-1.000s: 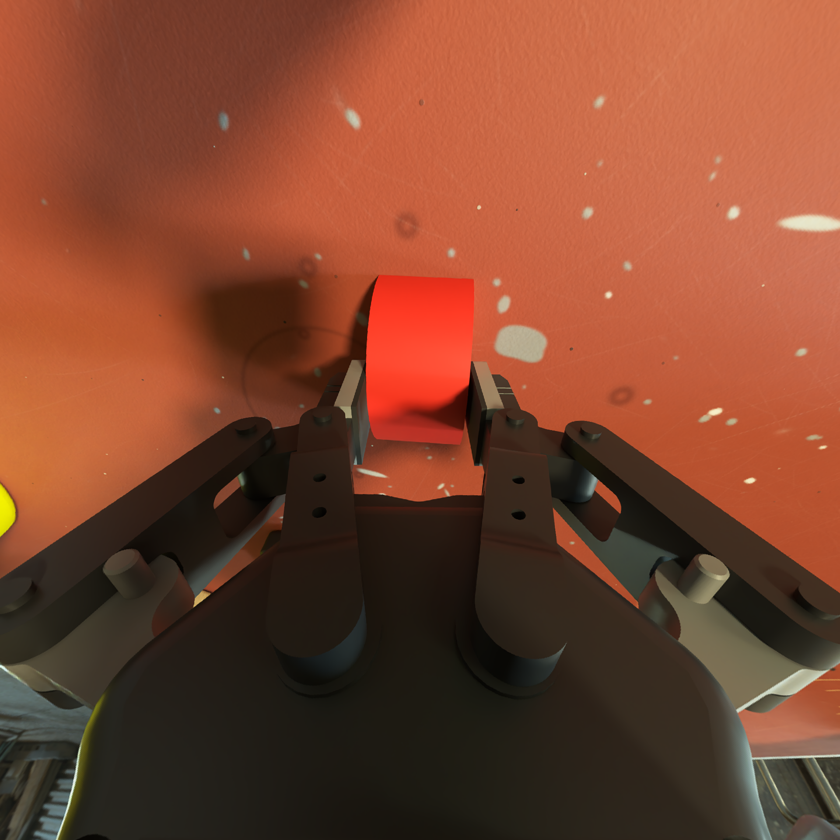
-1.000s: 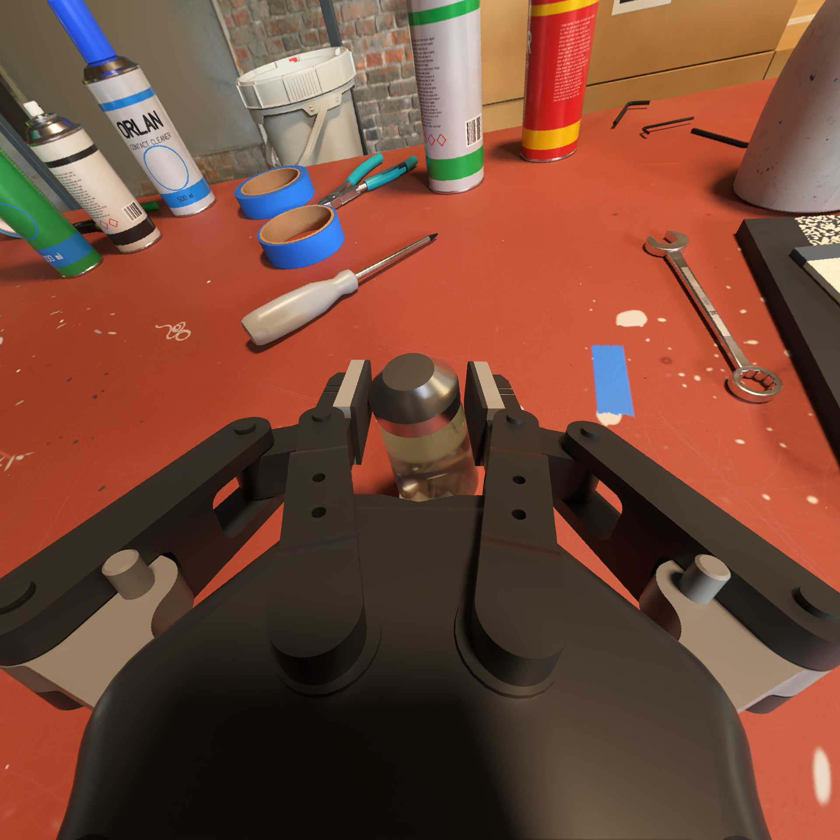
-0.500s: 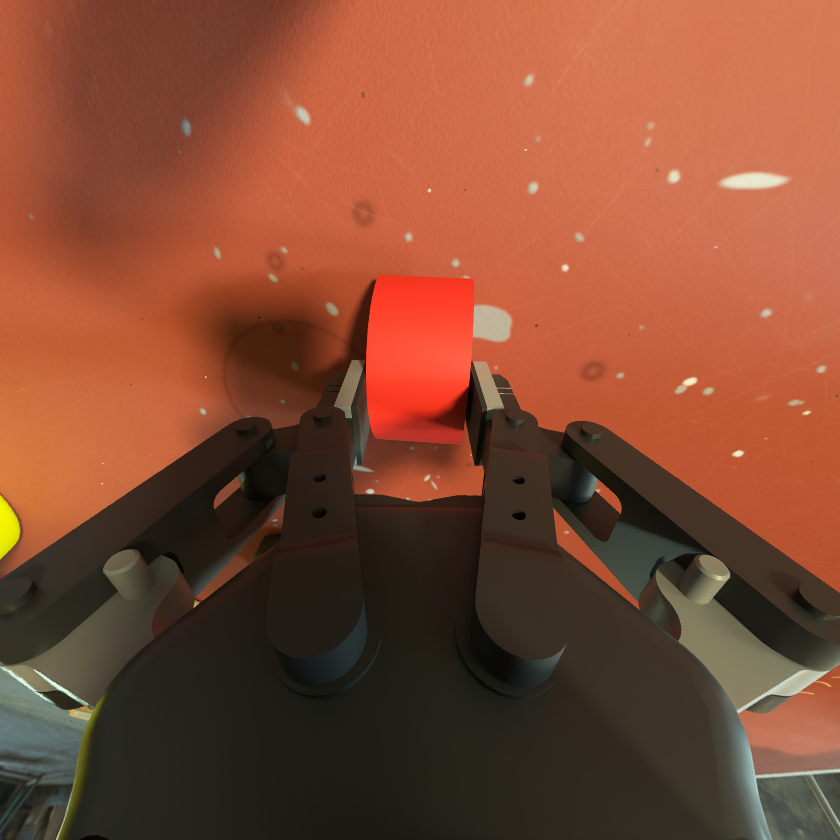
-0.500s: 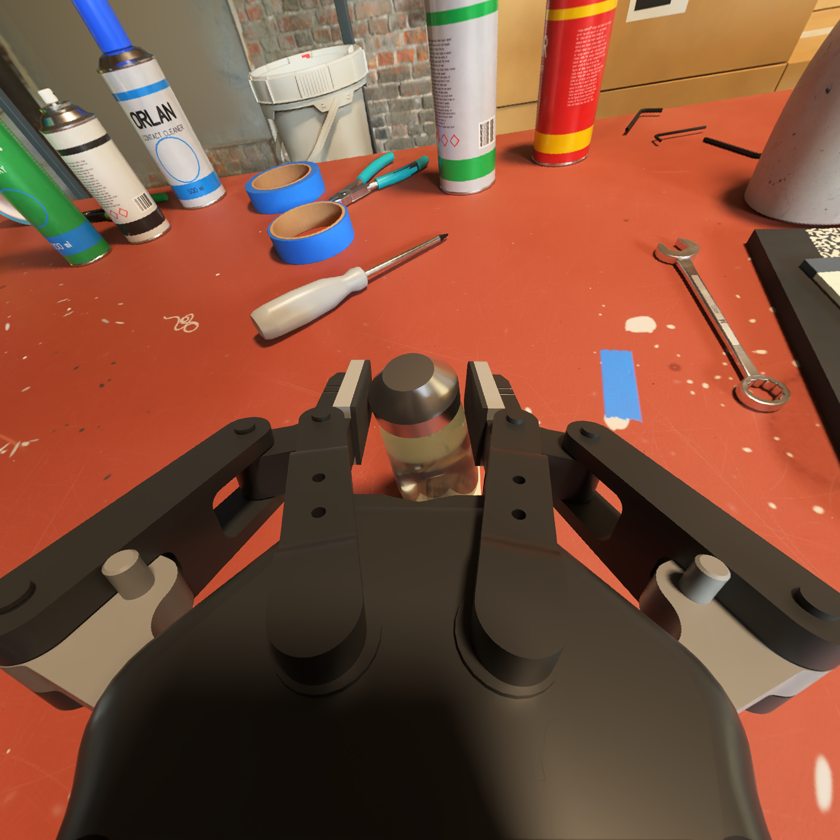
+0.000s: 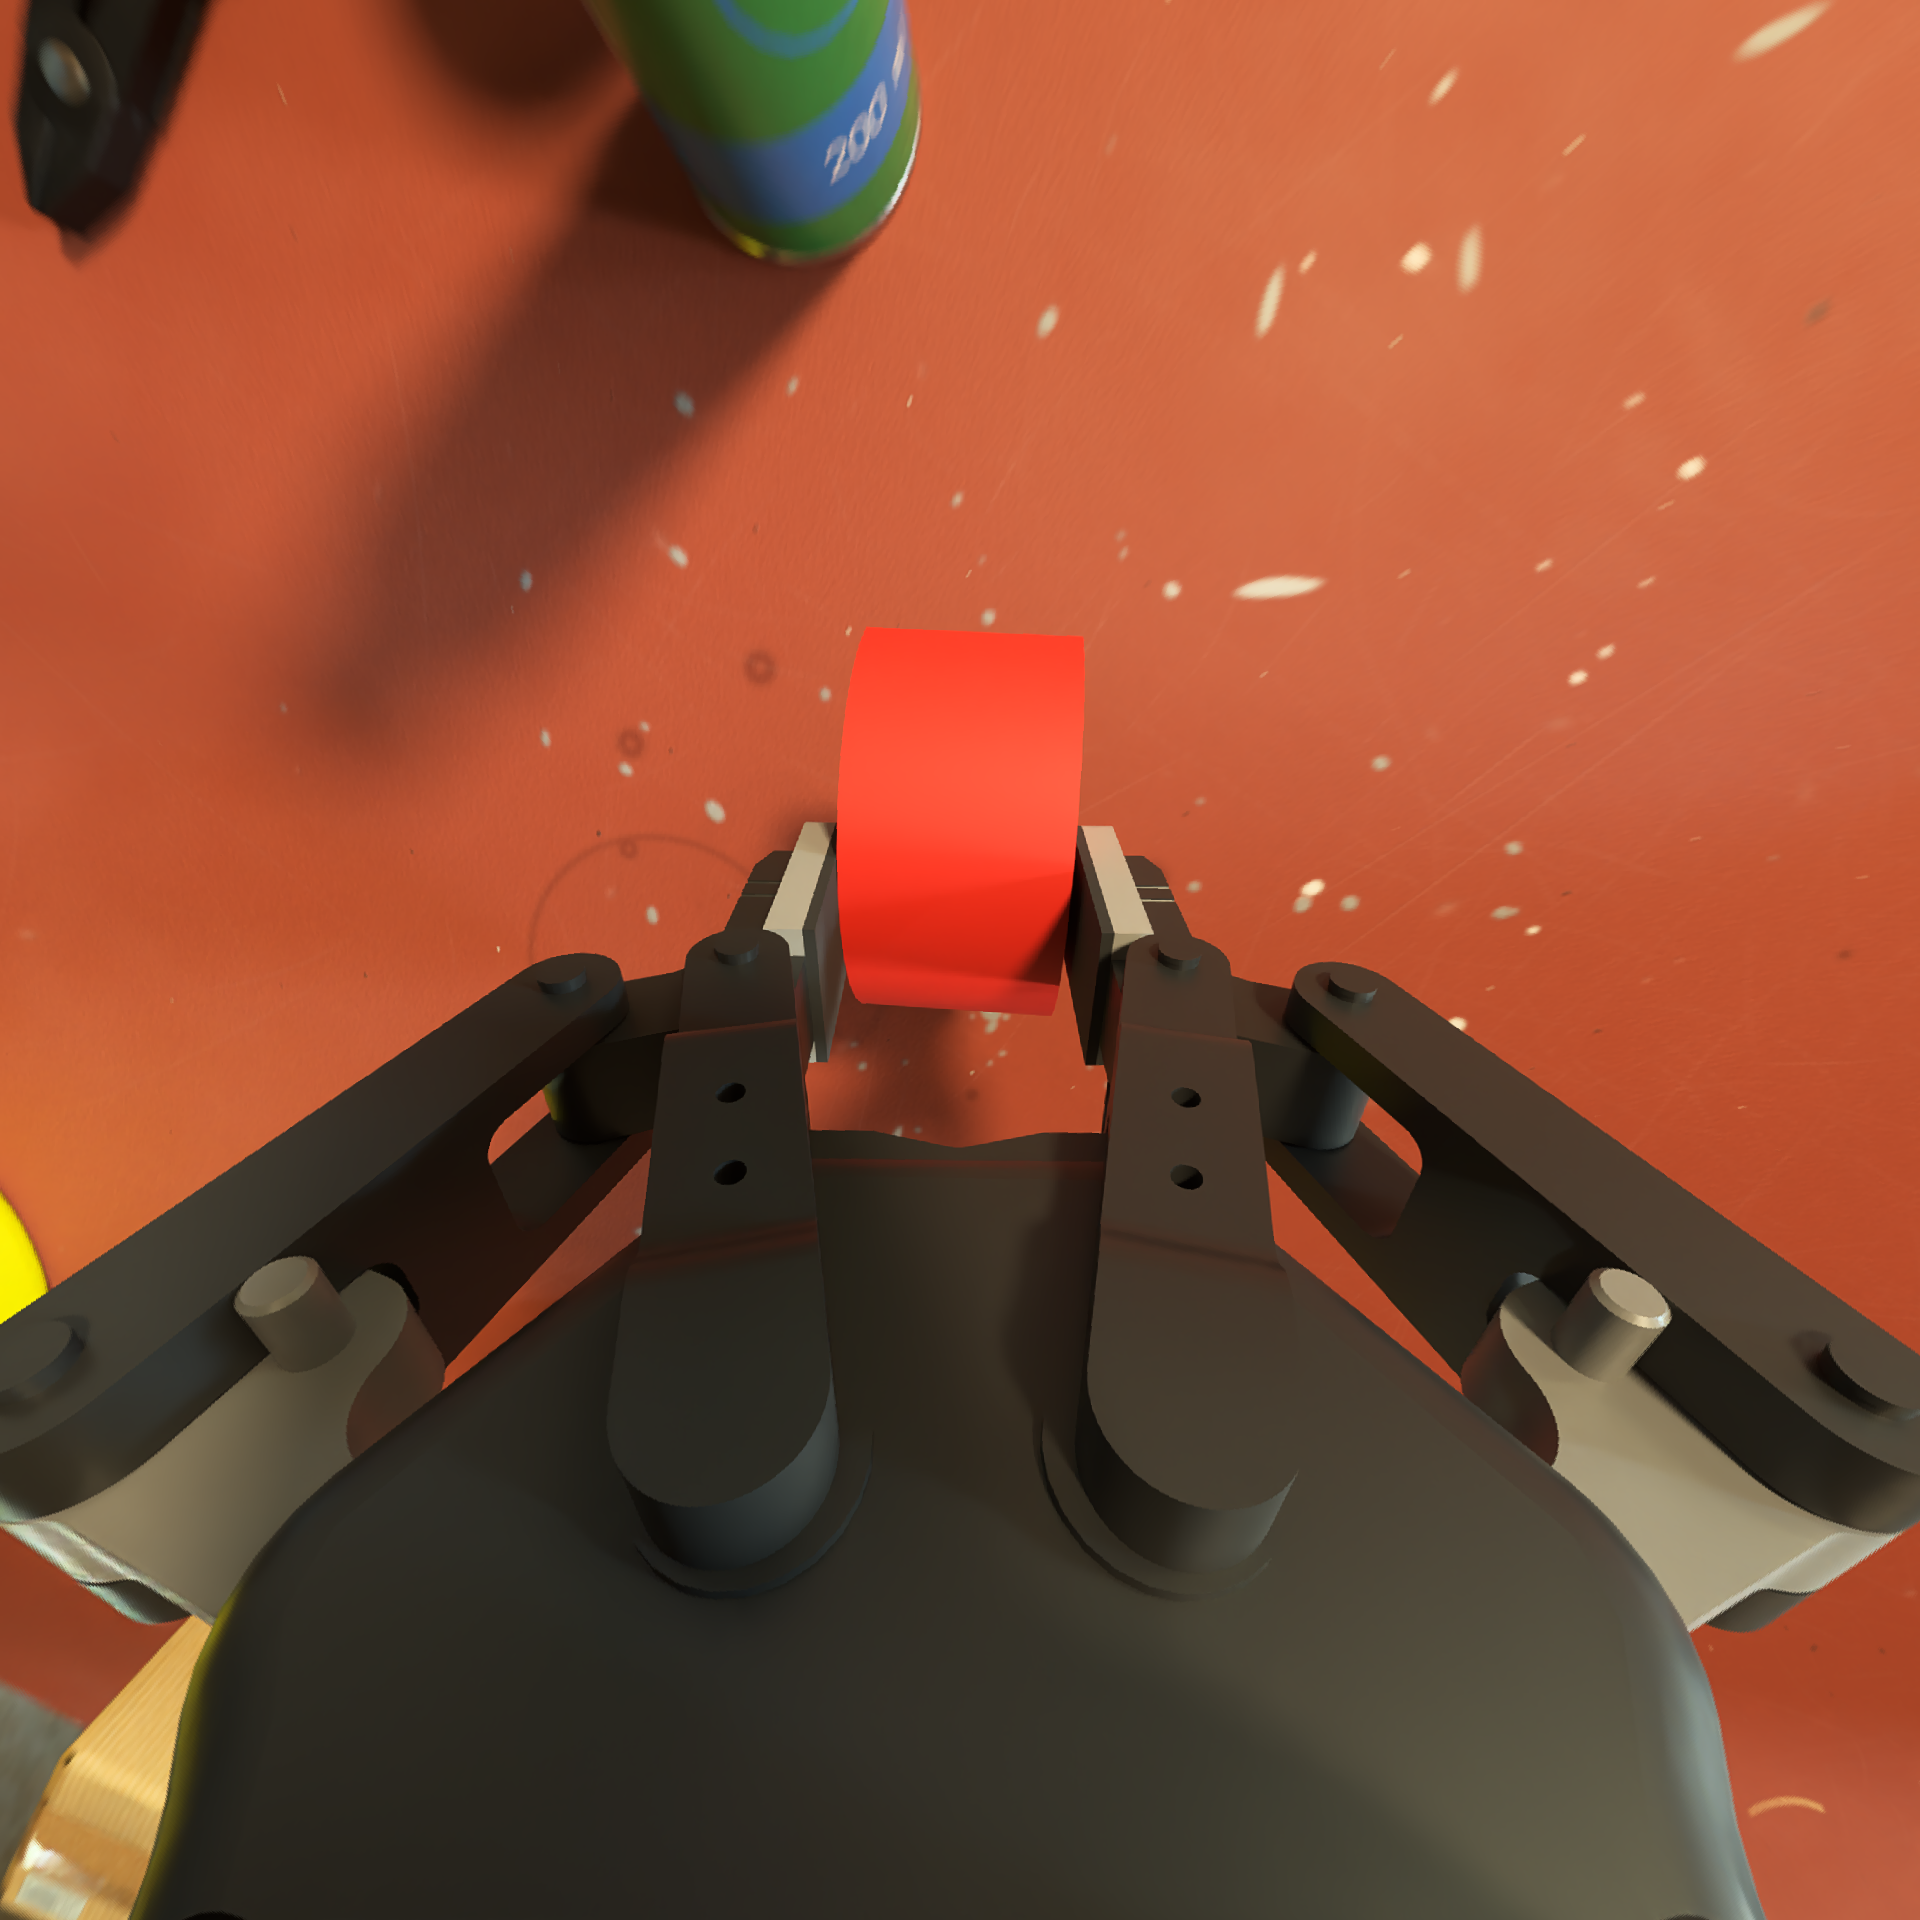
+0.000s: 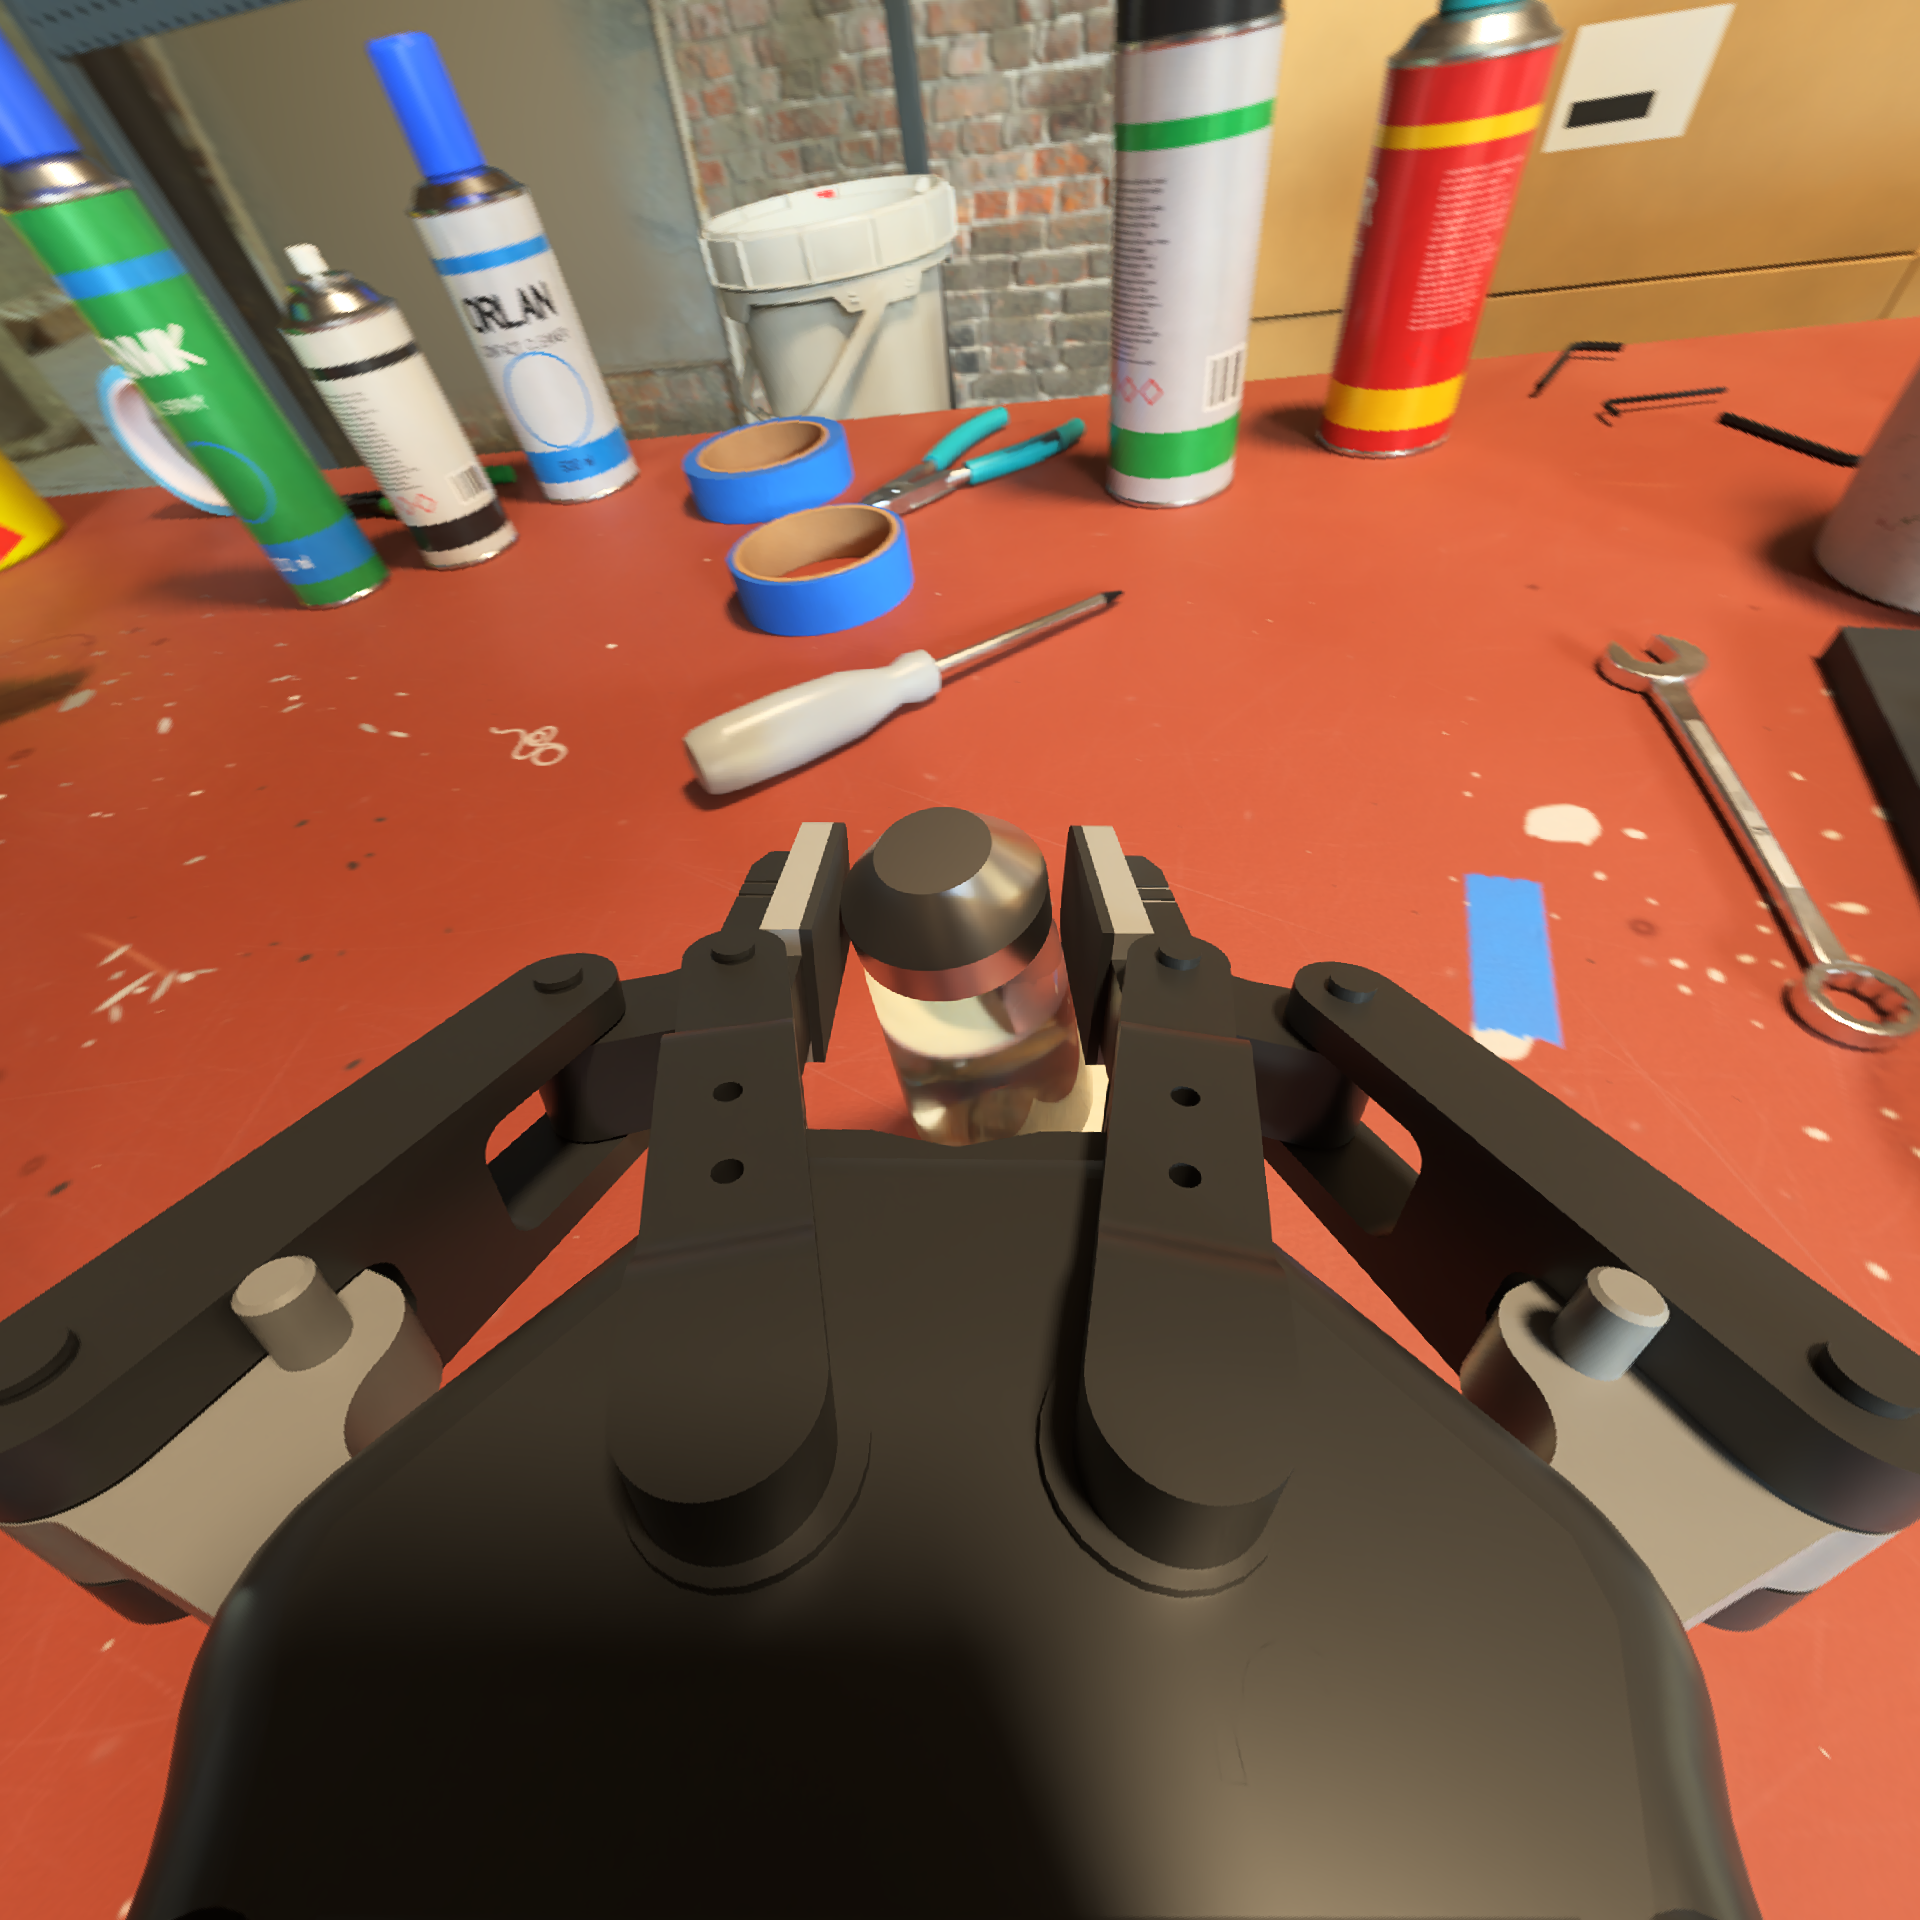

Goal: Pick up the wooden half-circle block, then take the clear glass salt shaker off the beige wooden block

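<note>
Left pincer [image 5: 956, 914]: closed on the red half-circle block [image 5: 958, 821], pads flat against its two side faces, curved face toward the camera. Block is clear of the red desk [image 5: 1455, 520], carried above it.

Right pincer [image 6: 956, 914]: fingers flank the clear glass salt shaker [image 6: 971, 1008] just under its metal cap. Pads look close on the glass, left one seemingly touching; I take it as gripped. A sliver of the beige wooden block [image 6: 1070, 1103] shows at the shaker's base, so whether it has lifted off I cannot tell.

Change over the last second: in the left wrist view the desk specks have slid and a green-and-blue spray can [image 5: 795, 125] has come into frame at top, so that arm is travelling with its block. In the right wrist view the background has shifted slightly; shaker unchanged between the fingers. Judgement: first pick done, second at the lift stage.

Surroundings: paint-flecked desk; white-handled screwdriver [image 6: 821, 717], two blue tape rolls [image 6: 821, 566], teal pliers [image 6: 971, 457], spanner [image 6: 1756, 831], blue tape strip [image 6: 1509, 956]. Spray cans, white bucket [image 6: 842, 291], brick wall behind.
</note>
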